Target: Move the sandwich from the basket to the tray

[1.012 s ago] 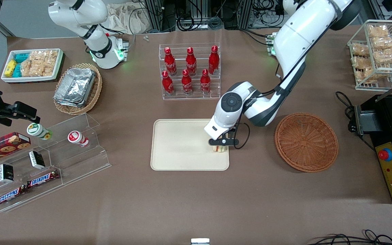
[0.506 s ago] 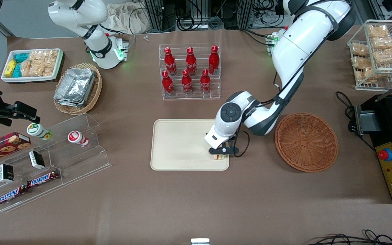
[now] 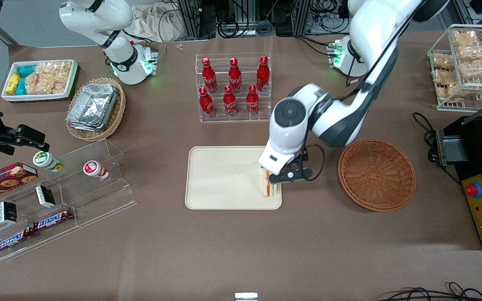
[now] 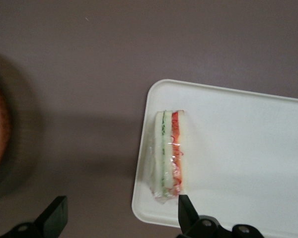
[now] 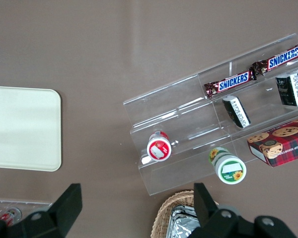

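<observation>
Sandwich (image 4: 169, 151) on tray (image 4: 248, 148), partly hidden under open-jawed gripper (image 3: 285, 179).

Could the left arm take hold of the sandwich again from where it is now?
Probably yes. The sandwich stands on its edge on the tray, at the end nearest the basket. The gripper is well above it and rising, with jaws open, and nothing lies between them.

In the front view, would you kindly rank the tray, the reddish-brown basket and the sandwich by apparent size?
1. Tray, largest.
2. Basket, clearly smaller.
3. Sandwich, smallest, partly hidden by the open gripper above it.
</observation>
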